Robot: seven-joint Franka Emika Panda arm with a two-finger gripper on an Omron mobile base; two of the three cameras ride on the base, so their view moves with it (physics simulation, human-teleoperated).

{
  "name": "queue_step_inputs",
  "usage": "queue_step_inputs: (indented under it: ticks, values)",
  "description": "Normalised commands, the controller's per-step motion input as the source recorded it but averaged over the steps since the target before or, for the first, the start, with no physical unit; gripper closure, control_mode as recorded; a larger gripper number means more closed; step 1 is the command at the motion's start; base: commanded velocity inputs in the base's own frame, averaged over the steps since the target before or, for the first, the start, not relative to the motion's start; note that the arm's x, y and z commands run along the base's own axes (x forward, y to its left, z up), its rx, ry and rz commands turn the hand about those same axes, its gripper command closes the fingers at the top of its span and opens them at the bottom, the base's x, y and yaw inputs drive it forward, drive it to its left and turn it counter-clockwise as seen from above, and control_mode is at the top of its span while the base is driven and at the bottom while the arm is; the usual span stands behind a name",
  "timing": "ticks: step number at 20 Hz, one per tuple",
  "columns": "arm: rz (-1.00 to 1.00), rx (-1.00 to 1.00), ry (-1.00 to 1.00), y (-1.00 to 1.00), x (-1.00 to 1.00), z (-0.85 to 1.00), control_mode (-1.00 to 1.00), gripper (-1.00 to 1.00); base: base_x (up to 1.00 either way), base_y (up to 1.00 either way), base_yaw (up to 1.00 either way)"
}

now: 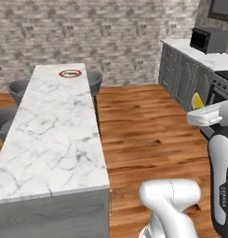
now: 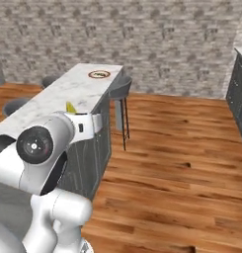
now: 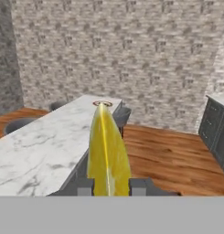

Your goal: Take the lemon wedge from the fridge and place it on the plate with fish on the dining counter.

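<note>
Gripper [image 3: 108,186] clamped on the lemon wedge [image 3: 107,151], fingers [image 3: 85,186] pressed against both sides, wedge sticking out ahead of the hand. In the left base view the wedge [image 1: 197,100] sits at the hand, out over the wood floor [image 1: 148,135]. Plate [image 1: 70,73] at the counter's [image 1: 50,135] far end, well apart from the wedge.

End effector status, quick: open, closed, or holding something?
End effector: closed on the lemon wedge, which stands between its fingertips.
</note>
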Motion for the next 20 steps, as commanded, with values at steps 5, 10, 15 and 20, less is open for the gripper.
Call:
queue_step_inputs:
  ticks: [5,10,15,20]
  values:
    - [0.00,0.00,0.00,0.00,0.00,0.00,1.00,1.00,0.81,-0.91,0.18]
    - [0.00,0.00,0.00,0.00,0.00,0.00,1.00,1.00,0.89,-0.69,0.08]
    - [0.00,0.00,0.00,0.00,0.00,0.00,1.00,1.00,1.00,-0.31,0.00]
    - [0.00,0.00,0.00,0.00,0.00,0.00,1.00,1.00,0.62,0.19,0.12]
